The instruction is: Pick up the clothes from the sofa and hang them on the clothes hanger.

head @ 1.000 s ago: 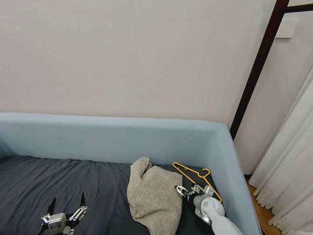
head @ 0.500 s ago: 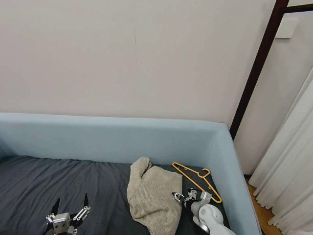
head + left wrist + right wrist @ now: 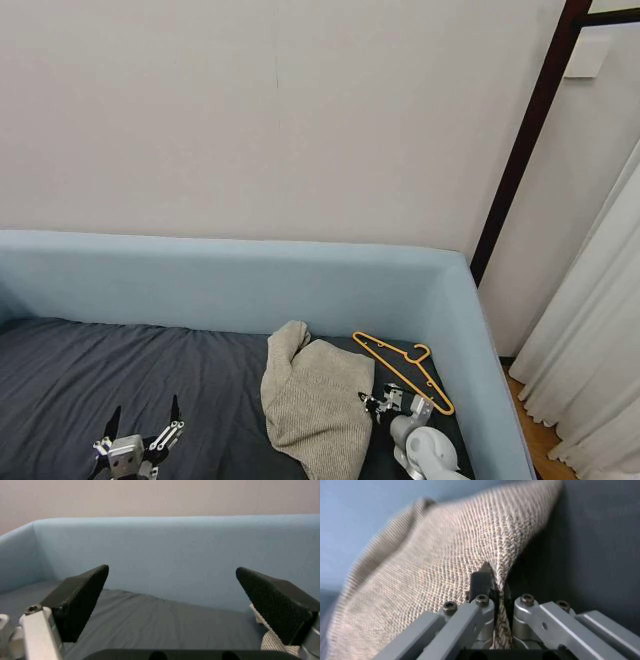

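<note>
My right tool [image 3: 492, 583] clamped tight on edge fold of beige knit garment [image 3: 315, 400], at garment's 3 o'clock side. Garment crumpled on dark sofa seat [image 3: 60, 370], toward 5 o'clock in head view. Orange hanger [image 3: 400, 365] flat on seat, just beside garment at its 2 o'clock. My left tool [image 3: 143, 412] spread wide above seat, 7 o'clock.

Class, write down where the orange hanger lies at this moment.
In the head view, the orange hanger lies at the right end of the dark seat, between the beige sweater and the blue armrest.
</note>
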Motion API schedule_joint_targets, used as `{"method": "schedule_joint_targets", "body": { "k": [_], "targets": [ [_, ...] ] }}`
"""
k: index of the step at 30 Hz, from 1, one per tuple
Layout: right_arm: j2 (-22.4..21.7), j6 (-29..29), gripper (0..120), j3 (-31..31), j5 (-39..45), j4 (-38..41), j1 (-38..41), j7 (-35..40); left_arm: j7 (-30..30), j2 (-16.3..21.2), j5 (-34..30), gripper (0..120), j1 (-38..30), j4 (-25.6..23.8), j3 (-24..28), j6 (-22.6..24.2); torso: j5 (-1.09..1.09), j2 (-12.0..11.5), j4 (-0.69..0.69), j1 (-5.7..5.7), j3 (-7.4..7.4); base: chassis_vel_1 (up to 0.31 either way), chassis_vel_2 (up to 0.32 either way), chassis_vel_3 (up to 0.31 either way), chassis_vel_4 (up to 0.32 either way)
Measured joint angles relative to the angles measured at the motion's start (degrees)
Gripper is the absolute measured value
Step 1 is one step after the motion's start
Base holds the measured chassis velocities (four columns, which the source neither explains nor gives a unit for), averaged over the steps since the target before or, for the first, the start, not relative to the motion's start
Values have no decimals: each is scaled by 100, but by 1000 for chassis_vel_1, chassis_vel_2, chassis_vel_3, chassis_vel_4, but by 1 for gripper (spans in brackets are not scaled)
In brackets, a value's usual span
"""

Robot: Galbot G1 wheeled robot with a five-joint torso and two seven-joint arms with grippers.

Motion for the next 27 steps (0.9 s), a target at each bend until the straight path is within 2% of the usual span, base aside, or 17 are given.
{"method": "schedule_joint_targets", "body": {
  "k": [1, 2, 3, 5, 6, 7, 9, 13, 17, 27],
  "targets": [
    [-80, 345, 0, -37, -8, 64, -57, -247, -13, -4, 13, 100, -3, 14, 13, -28, 0, 0, -1, 0, 0, 0, 0, 0, 0],
    [-80, 345, 0, -37, -8, 64, -57, -247, -13, -4, 13, 100, -3, 14, 13, -28, 0, 0, -1, 0, 0, 0, 0, 0, 0],
    [-136, 596, 0, -55, -11, 131, -97, -433, -21, -6, 23, 100, -2, 21, 20, -45, 0, 0, -1, 0, 0, 0, 0, 0, 0],
    [-317, 1165, 0, -99, 24, 473, -214, -788, -48, -8, 44, 100, 6, 39, 31, -100, -1, 0, -2, 0, 0, 0, 0, 0, 0],
    [-354, 1238, 0, -108, 50, 560, -235, -825, -52, -8, 48, 100, 8, 42, 32, -111, -1, 0, -2, 0, 0, 0, 0, 0, 0],
    [-510, 1447, 0, -144, 191, 977, -310, -919, -67, -9, 62, 100, 15, 49, 34, -148, -2, 0, -3, 0, 0, 0, 0, 0, 0],
    [-569, 1505, 0, -162, 274, 1179, -332, -932, -70, -10, 70, 100, 20, 50, 40, -162, 0, -1, -3, 0, 0, 0, 0, 0, 0],
    [-890, 1640, 0, -243, 797, 2341, -330, -751, -100, -12, 84, 100, 35, 37, 56, -212, -2, 0, -2, 0, 0, 0, 0, 0, 0],
    [-1065, 1675, 0, -267, 1004, 2773, -107, -538, -109, -1, 86, 100, 35, 30, 54, -224, -2, 0, -2, 0, 0, 0, 0, 0, 0],
    [-1538, 1724, 0, -225, 1392, 2842, 909, -289, -133, 30, 86, 100, 20, 18, 36, -245, -1, 0, -1, 0, 0, 0, 0, 0, 0]
  ]
}}
